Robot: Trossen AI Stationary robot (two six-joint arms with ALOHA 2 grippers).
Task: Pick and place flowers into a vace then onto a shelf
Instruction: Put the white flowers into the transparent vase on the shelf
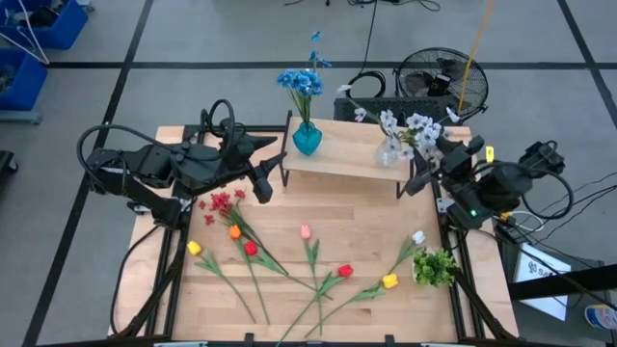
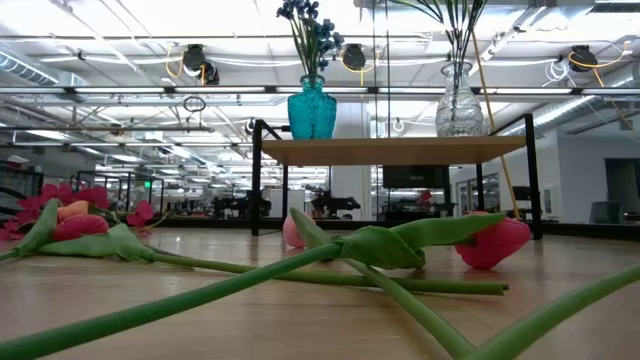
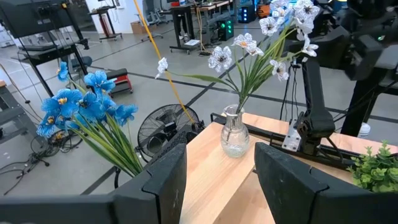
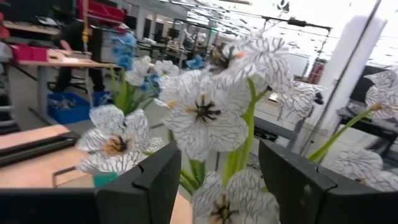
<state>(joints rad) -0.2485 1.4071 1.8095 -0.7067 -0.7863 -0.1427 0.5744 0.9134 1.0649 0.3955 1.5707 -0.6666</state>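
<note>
While its two dark fingers (image 3: 168, 180) stand apart with nothing between them, the left gripper (image 1: 262, 181) hangs just beside the left end of the shelf (image 1: 342, 159), above the tabletop (image 1: 289, 231). Its arm lies nearly level, reaching in from the table's left edge toward the shelf. In the left wrist view the jaws frame the shelf board, with the clear glass vase (image 3: 235, 132) of white flowers (image 3: 273, 25) straight ahead and the blue flowers (image 3: 81, 106) to one side.

The right gripper (image 1: 436, 146) is also released, its fingers (image 4: 155, 180) spread and holding nothing. It sits at the right end of the shelf, right against the white blossoms (image 4: 205, 112), which fill the right wrist view between the jaws. The right arm folds in from the table's right rear corner, its wrist turned toward the glass vase (image 1: 390, 152).

On the shelf the teal vase (image 1: 307, 139) holds the blue flowers (image 1: 301, 82) upright near the left end, and the glass vase stands near the right end.

Loose flowers lie flat on the tabletop in front of the shelf: a red cluster (image 1: 224, 202), an orange bloom (image 1: 234, 232), yellow tulips (image 1: 194, 248), a pink one (image 1: 306, 231), red ones (image 1: 344, 272) and a white one (image 1: 417, 237), stems crossing near the front edge. A bushy green clump (image 1: 436, 267) sits near the front right corner.
</note>
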